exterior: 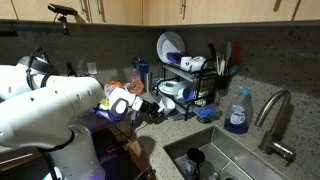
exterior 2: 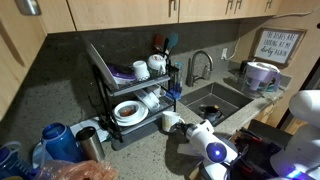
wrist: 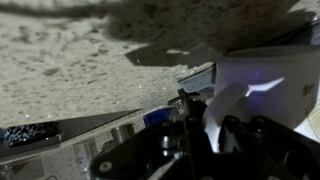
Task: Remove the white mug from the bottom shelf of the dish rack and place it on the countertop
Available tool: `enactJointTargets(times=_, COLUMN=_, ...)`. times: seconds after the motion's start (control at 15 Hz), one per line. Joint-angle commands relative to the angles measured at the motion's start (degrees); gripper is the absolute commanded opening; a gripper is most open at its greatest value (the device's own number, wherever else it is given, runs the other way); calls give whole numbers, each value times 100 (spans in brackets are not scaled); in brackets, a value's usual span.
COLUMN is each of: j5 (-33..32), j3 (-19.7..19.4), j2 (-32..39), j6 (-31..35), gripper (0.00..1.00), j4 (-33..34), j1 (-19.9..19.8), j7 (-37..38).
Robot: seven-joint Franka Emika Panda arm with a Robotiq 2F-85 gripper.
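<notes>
The black wire dish rack (exterior 2: 105,85) stands against the backsplash, also seen in an exterior view (exterior: 205,85). A white plate and bowl lie on its bottom shelf (exterior 2: 128,128). My gripper (exterior 2: 183,124) is low over the countertop (exterior 2: 150,150), just in front of the rack's sink-side corner. It is shut on the white mug (exterior 2: 170,120). In the wrist view the white mug (wrist: 255,75) fills the right side beside my gripper (wrist: 195,100), its handle caught in the jaws. Whether the mug touches the stone I cannot tell.
The steel sink (exterior 2: 215,100) and faucet (exterior 2: 197,65) lie right beside the gripper. More white cups sit on the rack's top tier (exterior 2: 142,70). A blue soap bottle (exterior: 237,112) stands by the faucet. A blue water bottle (exterior 2: 55,142) and steel cup (exterior 2: 90,143) crowd the near counter.
</notes>
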Motion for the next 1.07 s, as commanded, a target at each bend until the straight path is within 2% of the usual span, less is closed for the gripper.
enactJointTargets(times=0.0, j5=-853, j3=60, j2=0, j6=19, gripper=2, j4=-497, j1=387, j7=931)
enactJointTargets(times=0.6, j5=-2903, j3=-160, j2=1, j6=-384, gripper=2, j4=-828, j1=1082, j7=2782)
enactJointTargets(times=0.67, j5=-3074, j3=-184, j2=1, j6=-436, gripper=8, j4=-811, j1=1118, j7=2931)
enactJointTargets(times=0.8, j5=-3369, j3=-236, j2=1, j6=-551, gripper=29, j4=-763, j1=1176, j7=3173)
enactJointTargets(times=1.0, j5=-3742, j3=-303, j2=1, j6=-675, gripper=49, j4=-717, j1=1232, j7=3504)
